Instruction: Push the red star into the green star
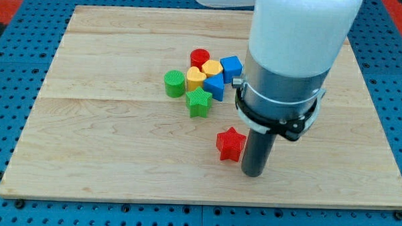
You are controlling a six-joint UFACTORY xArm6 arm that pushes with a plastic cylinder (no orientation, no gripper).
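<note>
The red star sits on the wooden board, a bit below the middle. My tip is just beside it, at about 4 o'clock from the star, and looks like it may be touching it. I have no jaws to open or close, only a straight rod. I think the tip stands there because a push from that side would send the star up and to the view's left.

That is where the green star waits, at about 11 o'clock from the red star, near but apart. Behind it huddle a green round block, a yellow heart, a blue block, a yellow block, a red round block and a blue cube. They look close enough to get bumped too.
</note>
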